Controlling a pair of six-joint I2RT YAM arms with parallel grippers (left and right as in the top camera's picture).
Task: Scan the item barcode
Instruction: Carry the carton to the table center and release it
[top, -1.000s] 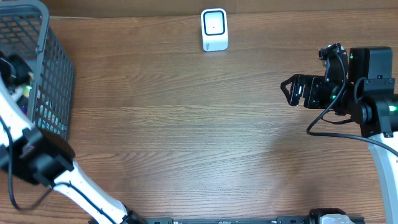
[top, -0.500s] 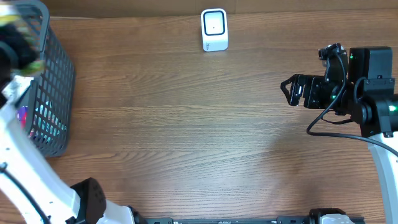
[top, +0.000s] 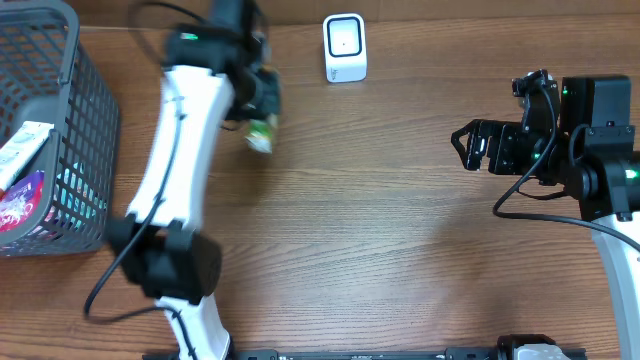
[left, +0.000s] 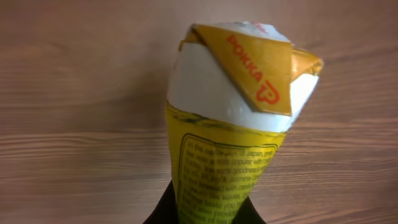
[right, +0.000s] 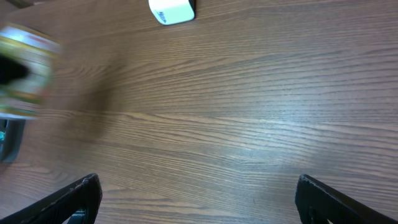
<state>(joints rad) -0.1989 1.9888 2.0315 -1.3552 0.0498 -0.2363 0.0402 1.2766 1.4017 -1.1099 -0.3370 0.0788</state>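
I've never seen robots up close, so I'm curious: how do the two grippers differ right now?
The left gripper is shut on a yellow drink carton; the right gripper is open and empty. The left gripper is close to the white scanner; the right gripper is off to the side, farther from it. Both hang over the wooden table.

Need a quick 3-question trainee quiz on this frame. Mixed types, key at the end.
1. True or false: the left gripper is shut on the yellow carton.
2. The white scanner stands: A) at the table's far edge B) mid-table C) at the near edge.
3. Fill in: the right gripper has its jaws ___ and holds nothing.
Key: 1 true; 2 A; 3 open.
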